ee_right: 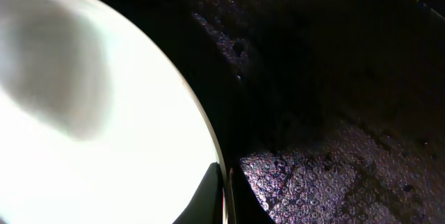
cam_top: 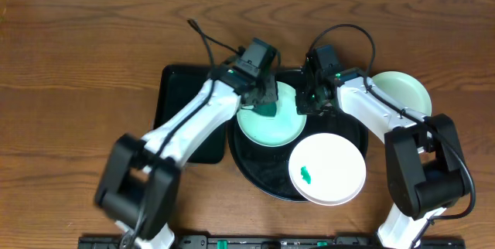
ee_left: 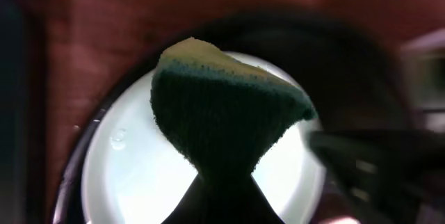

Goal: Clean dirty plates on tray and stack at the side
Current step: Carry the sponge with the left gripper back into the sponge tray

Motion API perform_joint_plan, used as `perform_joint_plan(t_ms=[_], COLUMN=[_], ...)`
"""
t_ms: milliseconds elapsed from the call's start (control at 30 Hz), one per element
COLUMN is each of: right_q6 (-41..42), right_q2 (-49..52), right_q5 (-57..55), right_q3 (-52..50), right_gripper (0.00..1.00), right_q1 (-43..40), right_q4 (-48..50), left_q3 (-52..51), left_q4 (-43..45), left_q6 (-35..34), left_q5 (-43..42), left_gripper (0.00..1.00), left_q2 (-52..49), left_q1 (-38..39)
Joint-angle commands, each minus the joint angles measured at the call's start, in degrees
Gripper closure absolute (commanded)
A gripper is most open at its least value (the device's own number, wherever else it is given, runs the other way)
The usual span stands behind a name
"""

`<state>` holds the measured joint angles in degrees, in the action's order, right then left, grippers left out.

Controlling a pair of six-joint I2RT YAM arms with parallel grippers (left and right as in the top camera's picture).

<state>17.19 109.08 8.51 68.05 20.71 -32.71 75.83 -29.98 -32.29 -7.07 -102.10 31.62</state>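
L gripper [cam_top: 264,100] clamped tight on a sponge [ee_left: 222,113]. Green scrub face is toward the cam, yellow backing on the far side. It's pinched at the narrow end, so the sponge fans out past the fingertips. Straight under it is the mint plate [cam_top: 267,124], on the black tray [cam_top: 251,170]. From overhead the sponge is over the plate's upper-middle; touching or just off the surface, can't tell. L wrist cam is blurry.

R gripper [ee_right: 226,190] is closed on that same mint plate's rim. The rim edge runs up between the R fingers [ee_right: 208,197], one each side of it. In the wrist view the plate spreads out left of the fingers, and wet black tray floor lies right of them. Overhead puts this grip on the plate's right edge, across the plate from the L gripper.

White plate [cam_top: 327,168] w/ green smear [cam_top: 307,175] lies base-side of both grippers, closest to the R one, lapping over the tray's rim.

2nd mint plate [cam_top: 400,92] is off the tray on the wood table [cam_top: 77,63], outboard of the R gripper, beside that arm.

Dark green rect tray [cam_top: 182,98] is outboard of the L gripper, partly under the L arm, right against the black tray.
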Motion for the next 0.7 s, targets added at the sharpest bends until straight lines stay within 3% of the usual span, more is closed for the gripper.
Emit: perform_joint_plan(t_ms=[0,467,667], right_q6=[-0.09,-0.09,-0.11], right_q2=[0.79,0.79,0.79], right_q5=[0.33,0.31,0.31], right_q3=[-0.35,-0.35,-0.35], right_gripper=[0.99,0.99,0.99], right_q1=[1.09,1.09,1.09], right_q4=[0.15,0.20,0.17], left_q3=[0.26,-0.31,-5.40], left_q4=[-1.70,-21.79,-21.70], left_q6=[2.01,14.51,14.53], left_q5=[1.84,6.29,7.82], left_gripper=[0.92,0.92,0.92], left_q2=[5.16,6.08,5.97], left_q1=[-2.12,-15.91,-19.10])
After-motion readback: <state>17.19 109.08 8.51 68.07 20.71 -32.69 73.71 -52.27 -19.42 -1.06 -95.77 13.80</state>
